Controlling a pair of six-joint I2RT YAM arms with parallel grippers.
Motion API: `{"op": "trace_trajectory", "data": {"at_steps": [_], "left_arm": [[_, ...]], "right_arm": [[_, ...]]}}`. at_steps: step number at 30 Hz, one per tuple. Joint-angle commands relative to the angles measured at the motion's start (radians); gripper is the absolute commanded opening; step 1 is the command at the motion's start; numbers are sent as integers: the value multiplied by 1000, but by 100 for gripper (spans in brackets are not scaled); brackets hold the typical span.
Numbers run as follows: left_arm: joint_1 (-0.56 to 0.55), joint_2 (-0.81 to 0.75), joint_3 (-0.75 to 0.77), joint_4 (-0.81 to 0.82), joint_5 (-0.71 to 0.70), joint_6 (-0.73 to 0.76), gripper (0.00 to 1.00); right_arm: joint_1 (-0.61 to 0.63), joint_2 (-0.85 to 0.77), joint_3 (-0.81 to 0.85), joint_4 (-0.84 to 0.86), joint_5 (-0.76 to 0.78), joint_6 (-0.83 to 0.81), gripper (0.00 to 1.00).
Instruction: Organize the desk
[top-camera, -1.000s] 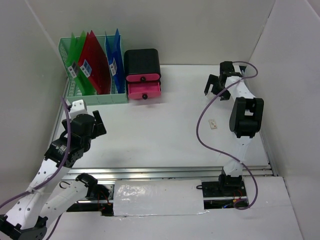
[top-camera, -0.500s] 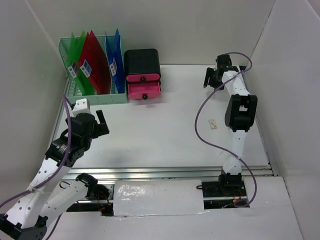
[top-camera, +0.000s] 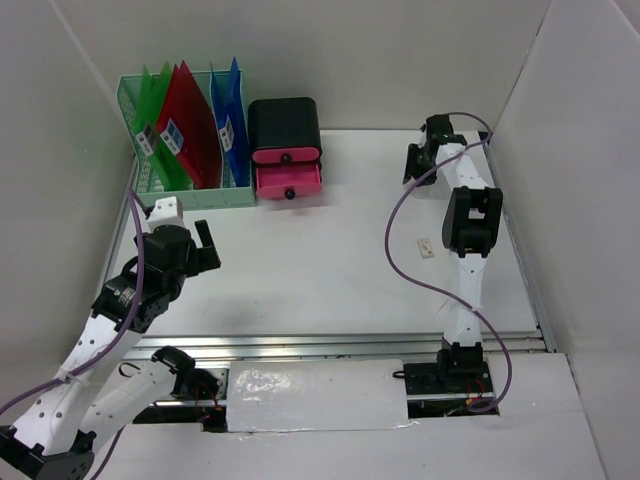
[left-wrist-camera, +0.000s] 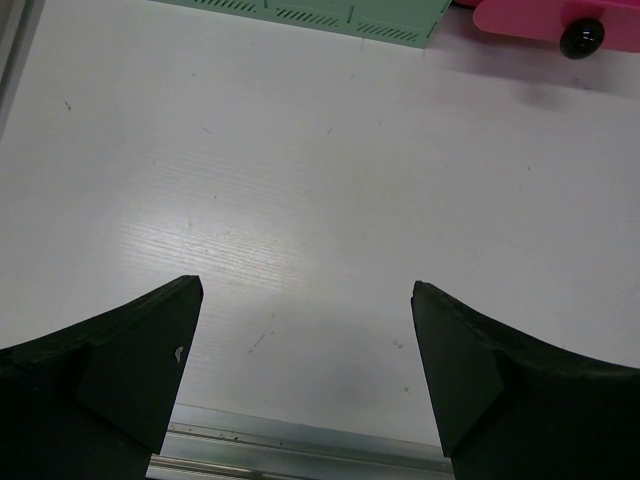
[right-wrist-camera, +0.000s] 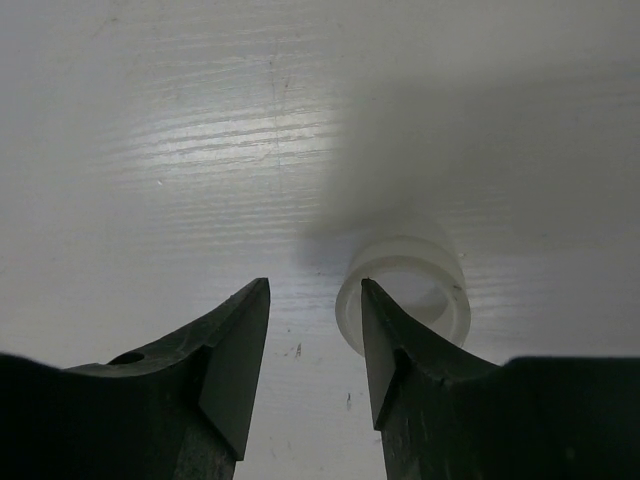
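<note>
Beside right pincer (right-wrist-camera: 314, 284) | translucent white ring (right-wrist-camera: 410, 258) | faintly grained white desk (right-wrist-camera: 150, 150)

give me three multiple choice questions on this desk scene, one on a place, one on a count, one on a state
1. Where on the desk does the black drawer box stand?
A. at the front edge
B. at the back, just right of the mint-green file rack
C. in the middle

2. How many pink drawer fronts does it show?
A. one
B. two
C. four

3. How do the jaws of the left gripper stand?
A. shut tight
B. shut on a pen
C. wide open over bare desk

Answers:
1. B, the overhead view shows the box beside the rack's right end, at the back.
2. B, two pink fronts sit one above the other.
3. C, the left wrist view shows a wide gap with only desk between them.
</note>
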Motion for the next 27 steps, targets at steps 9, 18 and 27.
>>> {"op": "trace_trajectory", "data": {"at_steps": [9, 18, 27], "left_arm": [[5, -1, 4, 45, 21, 32, 100], [3, -9, 4, 47, 33, 35, 100], [5, 5, 4, 53, 52, 43, 100]], "right_arm": [[17, 10, 4, -93, 49, 23, 56], [16, 57, 27, -163, 79, 12, 0], [22, -139, -94, -81, -119, 31, 0]]}}
